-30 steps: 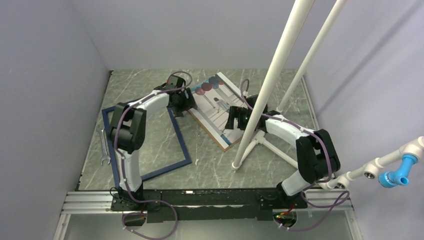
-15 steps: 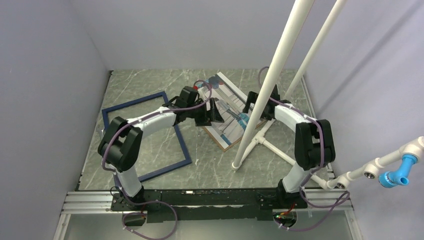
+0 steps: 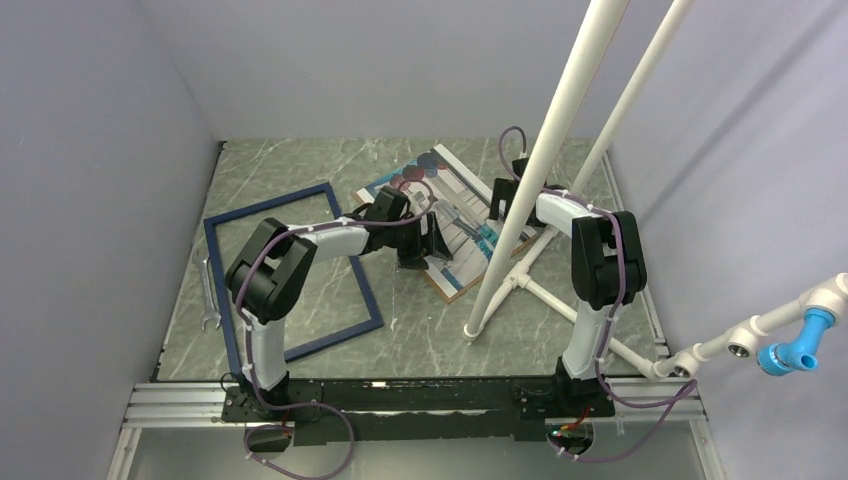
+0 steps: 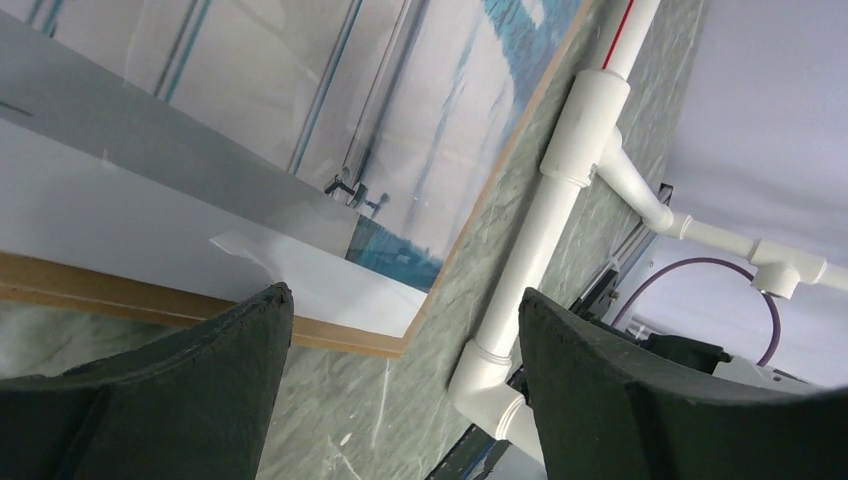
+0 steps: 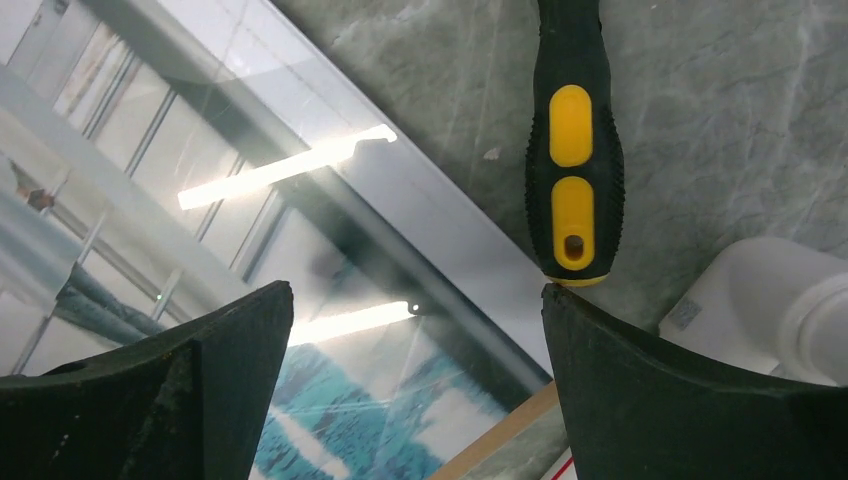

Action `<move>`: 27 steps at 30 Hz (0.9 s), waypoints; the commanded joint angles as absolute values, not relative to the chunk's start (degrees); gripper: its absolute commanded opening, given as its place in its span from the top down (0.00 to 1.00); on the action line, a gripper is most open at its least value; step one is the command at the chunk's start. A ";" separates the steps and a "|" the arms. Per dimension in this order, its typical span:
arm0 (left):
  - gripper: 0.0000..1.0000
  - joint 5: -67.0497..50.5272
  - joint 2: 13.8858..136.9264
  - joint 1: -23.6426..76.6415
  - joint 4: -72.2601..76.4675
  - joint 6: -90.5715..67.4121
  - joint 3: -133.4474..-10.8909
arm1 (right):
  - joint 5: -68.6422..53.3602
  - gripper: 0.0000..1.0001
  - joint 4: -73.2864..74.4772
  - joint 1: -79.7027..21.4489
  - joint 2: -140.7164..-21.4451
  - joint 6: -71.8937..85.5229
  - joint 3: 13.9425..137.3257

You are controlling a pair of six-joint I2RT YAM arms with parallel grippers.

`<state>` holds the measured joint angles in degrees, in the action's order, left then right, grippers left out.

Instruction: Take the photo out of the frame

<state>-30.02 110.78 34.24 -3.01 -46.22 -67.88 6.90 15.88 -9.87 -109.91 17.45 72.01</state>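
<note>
The photo (image 3: 452,205) lies face up on a brown board (image 3: 447,287) at the table's back centre, its red and blue balls at the far end. The empty navy frame (image 3: 366,292) lies flat to its left. My left gripper (image 3: 428,243) hovers open over the photo's near end. In the left wrist view the photo (image 4: 250,110) and the board's corner (image 4: 395,345) sit ahead of the open left gripper (image 4: 402,295). My right gripper (image 3: 502,200) is open at the photo's right edge, partly behind a pole. In the right wrist view the glossy photo (image 5: 200,200) lies under the open right gripper (image 5: 416,292).
Two white poles (image 3: 545,150) rise from a PVC base (image 3: 545,292) right of the board; the pipe (image 4: 545,240) runs close to the board's edge. A black and yellow screwdriver handle (image 5: 573,170) lies beside the photo. A wrench (image 3: 208,295) lies left of the frame.
My left arm has swung right from the frame's far corner to the photo's near end. My right arm has drawn back and further away, to the photo's right edge. Both grippers stay open.
</note>
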 commanded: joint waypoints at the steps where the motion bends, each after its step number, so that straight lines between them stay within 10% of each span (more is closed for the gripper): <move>1: 0.15 -31.69 111.81 34.72 -0.44 -47.23 -71.34 | 9.94 0.05 16.68 -9.24 -111.17 15.06 74.28; 27: 0.15 -29.94 113.12 32.91 -5.03 -47.38 -73.51 | -12.41 0.02 13.13 -6.75 -111.71 17.38 71.14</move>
